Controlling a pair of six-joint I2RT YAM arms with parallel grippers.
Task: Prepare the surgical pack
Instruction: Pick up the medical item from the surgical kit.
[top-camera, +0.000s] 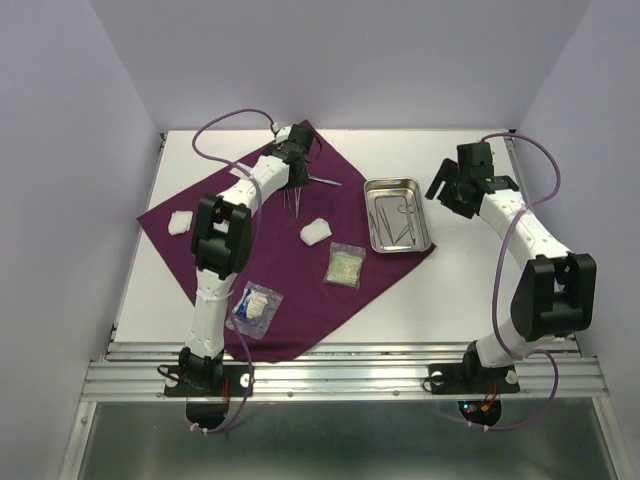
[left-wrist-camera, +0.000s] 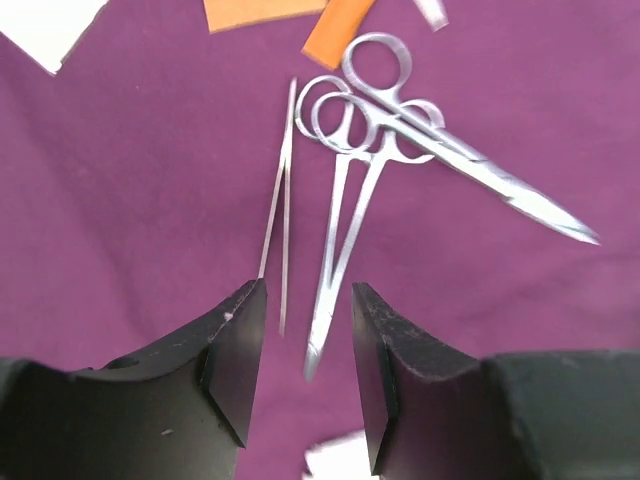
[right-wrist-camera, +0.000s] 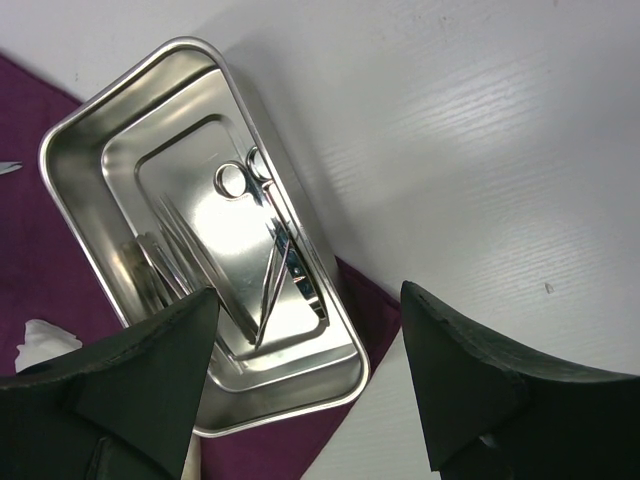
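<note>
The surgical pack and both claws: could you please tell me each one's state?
Purple cloth: spread flat.
Steel tray: upright, instruments inside.
Scissors: closed, flat on cloth.
Forceps: closed, flat on cloth.
Tweezers: flat on cloth.
Left claw: open, empty, over forceps.
Right claw: open, empty.

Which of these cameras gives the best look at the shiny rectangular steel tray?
The right wrist view: the shiny rectangular steel tray is large and close, with a ring-handled instrument clear inside. The top external view shows the tray whole but small, partly on the dark-purple square cloth. The left wrist view misses it.
</note>
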